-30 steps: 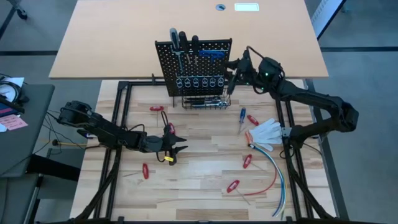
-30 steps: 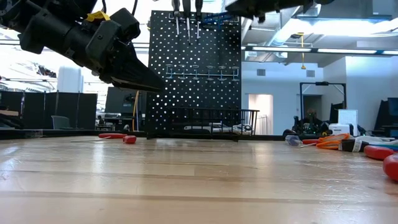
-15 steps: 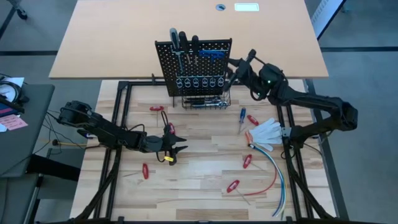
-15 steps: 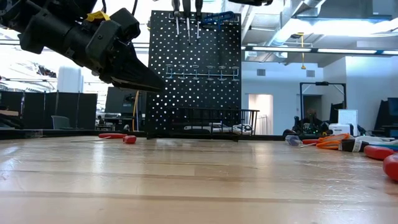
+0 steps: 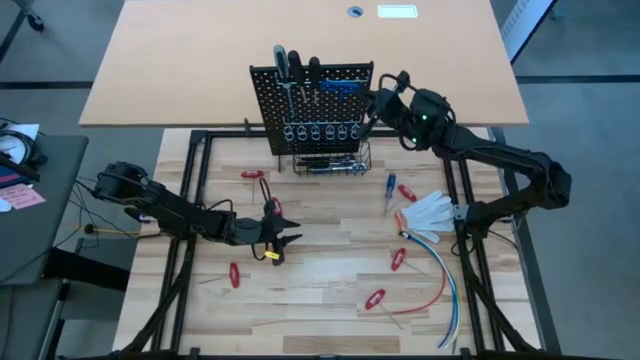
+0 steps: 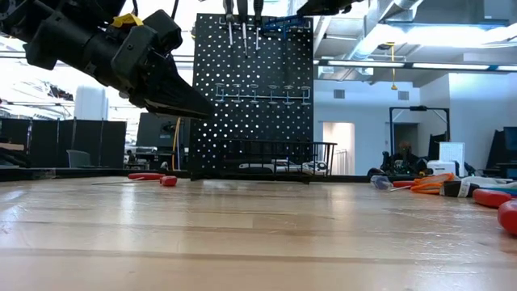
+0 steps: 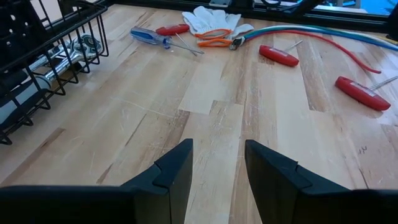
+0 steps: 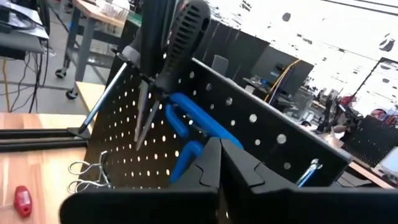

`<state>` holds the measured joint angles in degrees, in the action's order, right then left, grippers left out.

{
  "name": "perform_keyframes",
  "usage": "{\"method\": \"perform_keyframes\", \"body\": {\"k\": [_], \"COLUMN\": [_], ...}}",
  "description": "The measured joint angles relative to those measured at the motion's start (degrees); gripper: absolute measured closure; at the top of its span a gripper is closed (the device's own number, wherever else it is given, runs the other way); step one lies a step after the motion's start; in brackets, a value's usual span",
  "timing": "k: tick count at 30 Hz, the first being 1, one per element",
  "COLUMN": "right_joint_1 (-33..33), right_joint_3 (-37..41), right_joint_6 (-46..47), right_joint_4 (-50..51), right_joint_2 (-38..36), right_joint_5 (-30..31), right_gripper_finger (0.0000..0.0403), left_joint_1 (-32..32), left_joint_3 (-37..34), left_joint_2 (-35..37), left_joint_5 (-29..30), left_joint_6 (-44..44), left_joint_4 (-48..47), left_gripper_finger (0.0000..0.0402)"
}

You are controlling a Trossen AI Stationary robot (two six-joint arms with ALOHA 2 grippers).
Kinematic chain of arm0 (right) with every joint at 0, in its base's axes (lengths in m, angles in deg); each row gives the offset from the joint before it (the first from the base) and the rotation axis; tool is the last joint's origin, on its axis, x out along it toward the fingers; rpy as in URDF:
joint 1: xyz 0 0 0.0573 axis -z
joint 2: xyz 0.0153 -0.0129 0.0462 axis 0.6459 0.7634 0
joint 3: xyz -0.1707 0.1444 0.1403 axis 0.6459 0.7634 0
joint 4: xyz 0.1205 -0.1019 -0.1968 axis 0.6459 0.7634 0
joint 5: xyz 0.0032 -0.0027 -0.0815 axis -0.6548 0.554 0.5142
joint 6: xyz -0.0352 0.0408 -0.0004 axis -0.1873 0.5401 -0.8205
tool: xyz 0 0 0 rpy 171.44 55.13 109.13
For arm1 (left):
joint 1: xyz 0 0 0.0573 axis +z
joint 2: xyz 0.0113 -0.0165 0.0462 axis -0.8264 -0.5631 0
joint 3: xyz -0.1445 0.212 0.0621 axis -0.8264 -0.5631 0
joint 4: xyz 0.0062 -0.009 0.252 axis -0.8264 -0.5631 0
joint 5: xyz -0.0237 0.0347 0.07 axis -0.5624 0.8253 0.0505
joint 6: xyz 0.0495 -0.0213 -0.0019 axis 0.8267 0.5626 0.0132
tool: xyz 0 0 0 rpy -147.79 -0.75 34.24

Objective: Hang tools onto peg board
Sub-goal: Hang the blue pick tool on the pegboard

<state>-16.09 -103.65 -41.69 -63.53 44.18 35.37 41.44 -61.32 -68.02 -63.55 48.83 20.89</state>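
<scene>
No writing seems legible; left gripper [image 7: 214,165] jaws apart, right gripper [image 8: 217,163] jaws together by peg board [image 5: 315,105]

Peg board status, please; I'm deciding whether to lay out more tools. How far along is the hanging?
Partly done. The peg board already carries screwdrivers and a blue tool near its top. The right hand is at the board's upper edge, fingers closed; nothing visibly gripped. The left hand hovers open and empty. The blue screwdriver and red-handled tools remain on the table.

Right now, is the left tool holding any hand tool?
No, the left tool is open with only bare tabletop between its fingers.
</scene>
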Motion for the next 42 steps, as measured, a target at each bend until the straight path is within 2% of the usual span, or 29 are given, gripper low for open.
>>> {"method": "perform_keyframes", "body": {"k": [10, 15, 20, 24, 27, 31, 34, 37, 42], "right_joint_1": [-0.72, -5.65, -11.66, -15.28, -16.86, -19.33, -21.63, -22.42, -20.9], "right_joint_3": [-0.15, -0.15, -0.17, -0.19, 0.07, 5.85, 12.42, 18.18, 24.14], "right_joint_6": [-1.79, -4.57, -1.2, 9.72, 24.31, 43.84, 54.87, 63.99, 67.61], "right_joint_4": [-0.34, 2.75, 13.31, 28.33, 43.07, 57.79, 60.73, 59.44, 53.44], "right_joint_2": [-0.92, -3.65, -7.68, -9.67, -8.92, -5.93, -2.96, 0.55, 6.7], "right_joint_5": [2.79, 2.88, 2.86, 2.84, 2.33, 1.43, -0.78, -1.09, -1.67], "right_gripper_finger": [0.0396, 0.0396, 0.0392, 0.0362, 0.0325, 0.0263, 0.0212, 0.0176, 0.0164], "left_joint_1": [0.0, 0.0, -0.13, -0.6, -0.68, -0.66, -0.66, -0.66, -0.66], "left_joint_3": [0.0, 0.0, 0.0, 0.0, 0.0, 0.0, 0.0, 0.0, 0.0], "left_joint_2": [0.0, 0.0, 0.0, 0.0, 0.0, 0.0, 0.0, 0.0, 0.0], "left_joint_5": [0.0, -0.01, -0.02, -0.01, -0.02, 0.0, 0.0, 0.0, 0.0], "left_joint_6": [-0.07, -0.49, -0.83, -1.03, -1.05, -1.05, -1.05, -1.05, -1.05], "left_joint_4": [-0.07, -0.52, -1.38, -1.4, -1.38, -1.36, -1.29, -1.27, -1.25], "left_gripper_finger": [0.026, 0.026, 0.026, 0.026, 0.026, 0.026, 0.026, 0.026, 0.026]}}
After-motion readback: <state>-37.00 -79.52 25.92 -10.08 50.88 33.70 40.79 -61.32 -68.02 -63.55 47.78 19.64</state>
